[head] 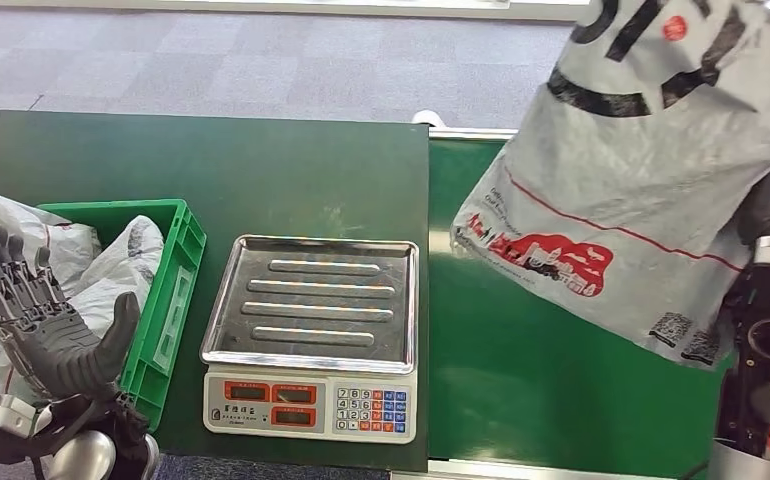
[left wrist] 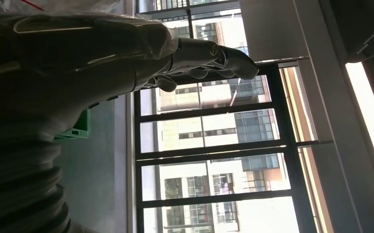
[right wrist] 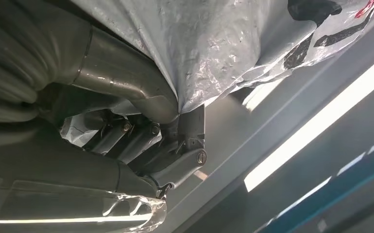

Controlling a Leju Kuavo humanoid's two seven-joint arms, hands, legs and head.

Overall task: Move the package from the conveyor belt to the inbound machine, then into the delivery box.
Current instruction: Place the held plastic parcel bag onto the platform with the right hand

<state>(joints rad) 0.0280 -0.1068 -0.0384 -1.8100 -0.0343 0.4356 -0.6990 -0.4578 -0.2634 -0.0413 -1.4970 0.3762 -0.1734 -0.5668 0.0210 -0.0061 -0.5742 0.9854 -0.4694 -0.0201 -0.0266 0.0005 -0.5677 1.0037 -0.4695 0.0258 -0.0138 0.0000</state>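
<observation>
Nearest on the left, the left robot hand (head: 46, 325) hovers with its fingers spread and nothing in it, palm up, just in front of the green delivery box (head: 166, 290). That box already holds grey mail bags (head: 111, 265), with another bag lying outside it at the far left edge. Just right of the box stands the inbound machine (head: 313, 335), a weighing scale with a bare steel tray and a keypad along its near face; both sit on the dark green bench (head: 211, 160).

To the right, the conveyor belt (head: 521, 370) runs sideways up to the bench. Above it hangs the package (head: 631, 190), a grey plastic mailer with red and black print, lifted well clear of the belt. The right robot hand (right wrist: 141, 141) grips it; the right wrist view shows dark fingers closed into the crinkled plastic.

By my reading, the pick from the belt is done. The package has not yet reached the scale tray, so 2 steps remain: setting it on the machine, then moving it into the box.
</observation>
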